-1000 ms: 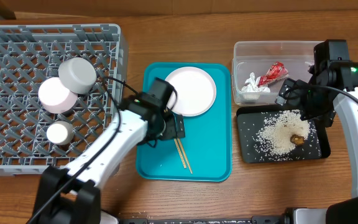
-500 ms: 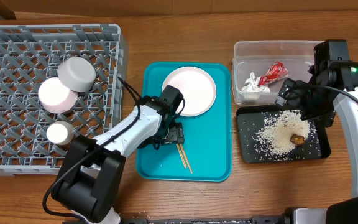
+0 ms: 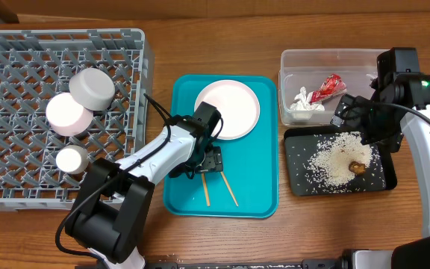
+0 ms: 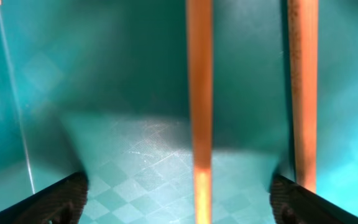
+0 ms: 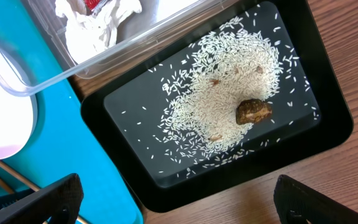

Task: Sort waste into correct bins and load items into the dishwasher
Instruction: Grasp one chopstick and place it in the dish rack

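Two wooden chopsticks [image 3: 218, 189] lie splayed apart on the turquoise tray [image 3: 192, 198]. My left gripper [image 3: 210, 161] is open right above them. In the left wrist view one chopstick [image 4: 199, 93] runs between the fingers [image 4: 179, 202] and the other [image 4: 303, 93] lies by the right finger. The white plate [image 3: 228, 109] sits on the same tray. The grey bowl [image 3: 93, 90], pink bowl [image 3: 68, 113] and white cup [image 3: 72, 159] sit in the grey rack [image 3: 21, 60]. My right gripper [image 3: 369, 127] is open and empty above the black tray [image 5: 135, 180] of rice [image 5: 222, 112] and a brown lump [image 5: 253, 112].
The clear tub [image 3: 297, 60] at the back right holds the red wrapper [image 3: 327, 88] and the white tissue [image 3: 303, 101]. The black tray [image 3: 297, 183] lies just in front of it, close to the turquoise tray's right edge. Bare wooden table [image 3: 424, 224] surrounds them.
The left arm has lowered toward the chopsticks. The two chopsticks, lying together before, have spread apart into a V. The right arm has not moved.
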`<action>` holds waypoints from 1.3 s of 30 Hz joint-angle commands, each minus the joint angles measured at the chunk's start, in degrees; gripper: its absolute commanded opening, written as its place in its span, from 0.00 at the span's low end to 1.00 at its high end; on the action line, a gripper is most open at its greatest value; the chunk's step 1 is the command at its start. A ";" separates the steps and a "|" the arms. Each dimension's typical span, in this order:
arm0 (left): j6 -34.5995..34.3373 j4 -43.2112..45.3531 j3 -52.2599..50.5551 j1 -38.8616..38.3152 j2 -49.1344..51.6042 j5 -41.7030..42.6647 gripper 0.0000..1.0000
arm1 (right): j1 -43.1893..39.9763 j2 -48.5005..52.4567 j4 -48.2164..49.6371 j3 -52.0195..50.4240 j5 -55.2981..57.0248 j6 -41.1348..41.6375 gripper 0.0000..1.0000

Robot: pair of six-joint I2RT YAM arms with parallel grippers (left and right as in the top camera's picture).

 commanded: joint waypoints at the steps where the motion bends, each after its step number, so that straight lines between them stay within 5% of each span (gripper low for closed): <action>1: -0.33 -0.87 -0.33 -0.39 1.05 0.04 0.78 | -0.11 -1.66 0.02 1.36 0.35 -0.17 1.00; 5: -0.31 -1.42 -0.33 -0.39 1.05 0.04 0.37 | -0.13 -1.66 -0.04 1.36 0.33 -0.17 1.00; 12: -0.31 -1.86 -0.31 -0.33 1.05 0.63 0.04 | -0.11 -1.66 -0.26 1.36 0.33 -0.17 1.00; 17: 0.98 -3.58 1.18 0.98 -0.22 0.63 0.04 | -0.13 -1.66 -0.63 1.36 0.35 -0.35 1.00; 29: 18.27 -16.04 17.81 12.63 -12.83 -7.58 0.04 | -0.13 -1.66 -0.83 1.36 0.35 -0.35 1.00; 36: 34.45 -11.54 18.93 22.93 -13.33 -9.57 0.04 | -0.13 -1.66 -0.81 1.36 0.35 -0.35 1.00; 39: 35.52 -10.10 18.86 25.90 -11.82 -9.51 0.04 | -0.13 -1.66 -0.87 1.36 0.33 -0.35 1.00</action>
